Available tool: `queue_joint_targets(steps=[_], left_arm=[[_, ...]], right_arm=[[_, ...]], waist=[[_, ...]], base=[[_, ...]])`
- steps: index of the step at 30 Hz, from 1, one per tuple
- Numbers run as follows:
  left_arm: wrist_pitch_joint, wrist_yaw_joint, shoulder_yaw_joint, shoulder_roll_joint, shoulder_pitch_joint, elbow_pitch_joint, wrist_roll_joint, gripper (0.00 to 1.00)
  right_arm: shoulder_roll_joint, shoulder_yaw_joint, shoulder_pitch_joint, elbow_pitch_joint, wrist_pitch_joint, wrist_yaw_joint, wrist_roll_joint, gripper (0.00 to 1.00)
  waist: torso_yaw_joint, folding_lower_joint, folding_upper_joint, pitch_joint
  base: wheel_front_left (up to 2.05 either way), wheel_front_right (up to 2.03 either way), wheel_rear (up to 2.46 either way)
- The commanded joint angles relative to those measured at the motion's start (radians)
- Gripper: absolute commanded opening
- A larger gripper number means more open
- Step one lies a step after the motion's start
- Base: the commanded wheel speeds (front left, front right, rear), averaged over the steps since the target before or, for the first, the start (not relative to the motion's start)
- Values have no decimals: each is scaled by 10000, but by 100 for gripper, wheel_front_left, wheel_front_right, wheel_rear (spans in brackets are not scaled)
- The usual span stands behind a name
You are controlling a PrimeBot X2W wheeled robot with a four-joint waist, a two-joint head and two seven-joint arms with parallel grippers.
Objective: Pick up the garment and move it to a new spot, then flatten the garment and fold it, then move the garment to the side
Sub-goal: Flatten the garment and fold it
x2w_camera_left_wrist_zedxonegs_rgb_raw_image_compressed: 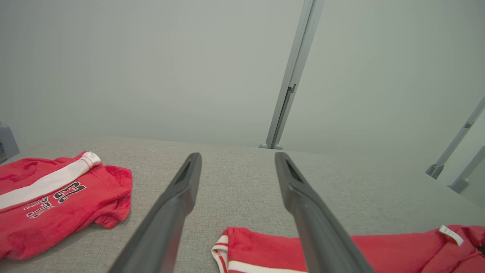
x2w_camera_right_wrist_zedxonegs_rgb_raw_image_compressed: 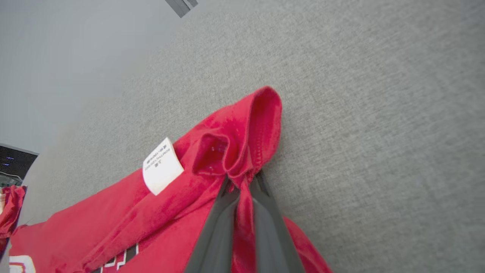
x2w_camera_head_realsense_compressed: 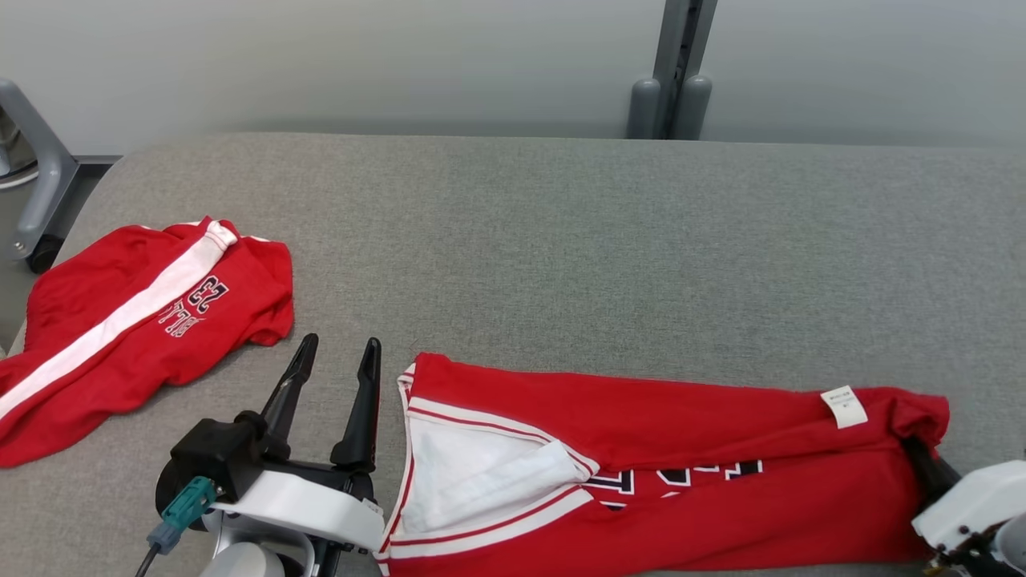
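A red garment [x2w_camera_head_realsense_compressed: 681,433] with white trim and black lettering lies stretched along the front of the grey table [x2w_camera_head_realsense_compressed: 561,240], also seen in the left wrist view [x2w_camera_left_wrist_zedxonegs_rgb_raw_image_compressed: 398,246]. My right gripper [x2w_camera_head_realsense_compressed: 915,442] is shut on the garment's right end, where the red cloth [x2w_camera_right_wrist_zedxonegs_rgb_raw_image_compressed: 242,132] bunches up between the fingers [x2w_camera_right_wrist_zedxonegs_rgb_raw_image_compressed: 265,212] next to a white label [x2w_camera_right_wrist_zedxonegs_rgb_raw_image_compressed: 162,165]. My left gripper [x2w_camera_head_realsense_compressed: 340,344] stands open just left of the garment's striped edge [x2w_camera_left_wrist_zedxonegs_rgb_raw_image_compressed: 227,246], with nothing between its fingers [x2w_camera_left_wrist_zedxonegs_rgb_raw_image_compressed: 178,197].
A second red garment [x2w_camera_head_realsense_compressed: 136,320] with a white stripe lies crumpled at the table's left edge, also in the left wrist view [x2w_camera_left_wrist_zedxonegs_rgb_raw_image_compressed: 57,197]. A grey post [x2w_camera_head_realsense_compressed: 669,88] stands behind the table. The grey frame of a wheeled stand [x2w_camera_head_realsense_compressed: 40,192] is at the far left.
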Motion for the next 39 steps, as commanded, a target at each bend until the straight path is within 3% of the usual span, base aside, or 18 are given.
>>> queue_joint_targets(steps=[1, 10, 15, 20, 28, 34, 39], left_arm=[[-40, 31, 7, 38, 50, -43, 33, 100], [-41, 43, 1, 25, 58, -96, 30, 100], [-43, 81, 198, -116, 252, -130, 68, 100], [-42, 41, 473, -371, 543, -121, 169, 100], [-43, -199, 676, -720, 753, -30, 392, 100], [-43, -382, 685, -832, 596, 189, 544, 100], [-40, -518, 622, -867, 447, 333, 579, 100]], right_arm=[[-315, -172, 164, -38, -201, 21, 64, 0], [-1191, -907, 72, 104, -990, 12, -476, 0], [-1219, -862, 220, -573, -1104, 12, -773, 0], [-865, -690, 632, -2274, -813, 14, -997, 0], [398, 376, 1184, -5176, 555, 15, -1252, 0], [1228, 1291, 983, -5223, 1050, 15, -1214, 0], [1474, 1924, 690, -4556, 918, 15, -987, 0]], waist=[[-99, 0, 0, -50], [-309, 0, 0, -175], [-200, 0, 0, -426], [15, 0, 0, -743], [605, 0, 0, -822], [1393, 0, 0, -702], [2054, 0, 0, -554]], base=[[0, 0, 0], [0, 0, 0], [0, 0, 0], [0, 0, 0], [0, 0, 0], [0, 0, 0], [0, 0, 0]])
